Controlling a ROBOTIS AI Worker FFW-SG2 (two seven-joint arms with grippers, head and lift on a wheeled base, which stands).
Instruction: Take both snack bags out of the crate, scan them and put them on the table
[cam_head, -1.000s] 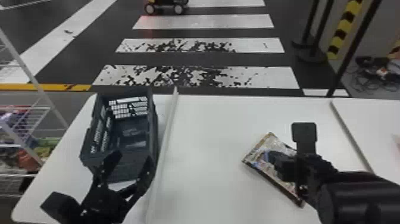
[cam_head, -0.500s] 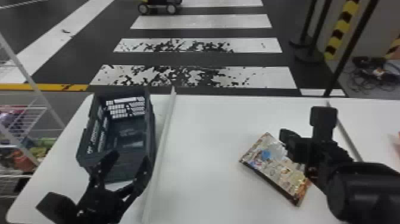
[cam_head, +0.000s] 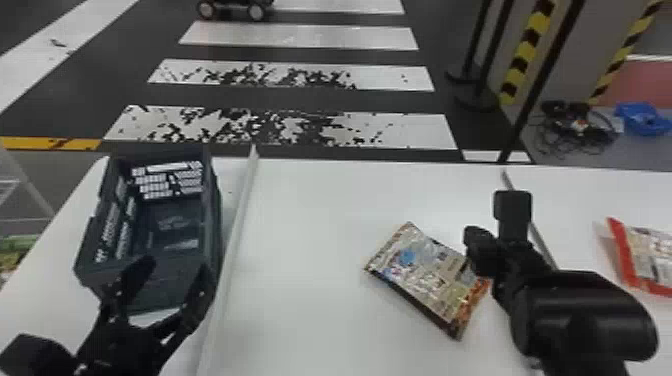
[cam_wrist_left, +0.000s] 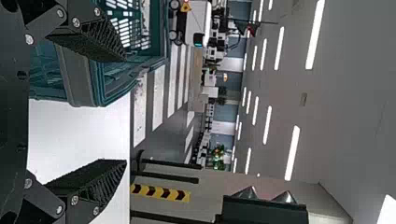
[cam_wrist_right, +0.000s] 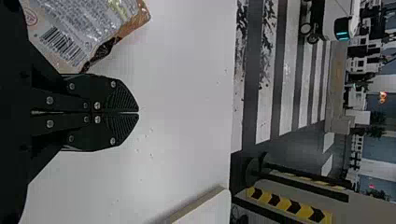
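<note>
Near crate (cam_head: 213, 220), left tool (cam_head: 173, 266) wide; beside snack bag (cam_head: 430, 275), right tool (cam_head: 472, 240) pinched together.

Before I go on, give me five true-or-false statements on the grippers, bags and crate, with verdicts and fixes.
1. The left gripper has its fingers spread. True.
2. The right gripper is clamped on a snack bag. False: its fingers are shut together with nothing between them.
3. The bag with the blue spot lies on the table, with a barcode on its upper face. True.
4. The red-edged bag lies inside the crate. False: it lies at the right, beyond the right-hand strip.
5. The crate stands upright with its top open. True.
</note>
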